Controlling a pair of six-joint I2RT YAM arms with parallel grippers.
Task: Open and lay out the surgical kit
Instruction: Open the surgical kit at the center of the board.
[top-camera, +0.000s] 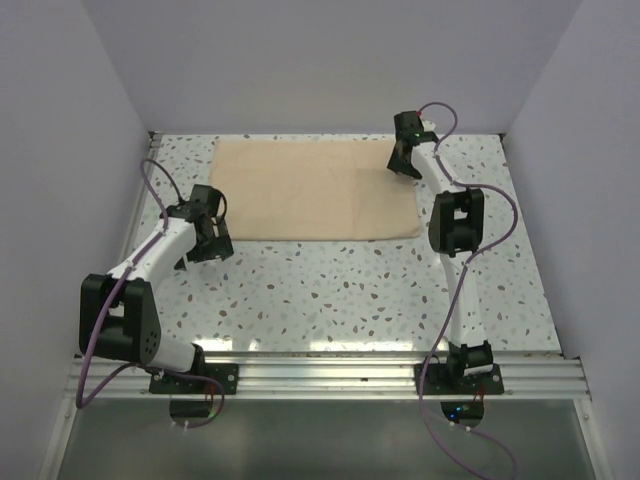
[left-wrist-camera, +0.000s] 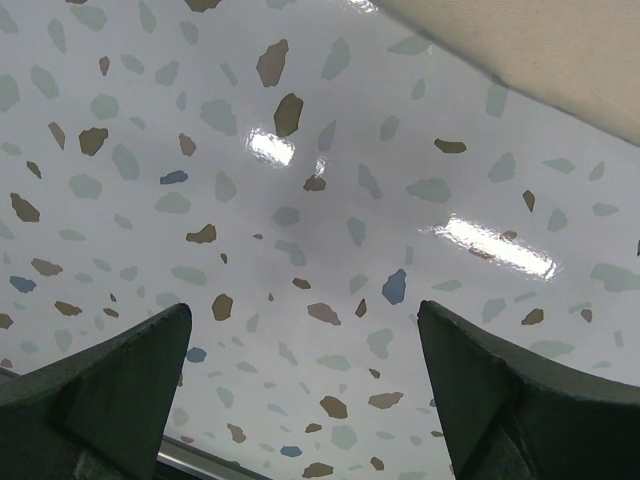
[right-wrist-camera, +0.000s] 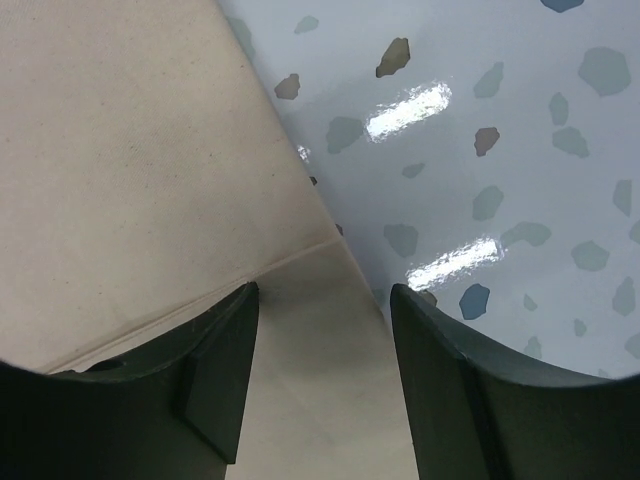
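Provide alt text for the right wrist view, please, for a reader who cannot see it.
The right claw hangs with its two dark fingers apart over the edge of a beige cloth wrap on a glossy speckled table.

Speckled terrazzo tabletop (top-camera: 350, 300), plain lilac walls (top-camera: 330, 60), aluminium rail (top-camera: 330, 372) along near edge.

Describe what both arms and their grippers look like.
The left arm and right arm have white links and black joints. A purple cable loops along each. The left gripper and right gripper are black, with dark, wedge-shaped fingers.
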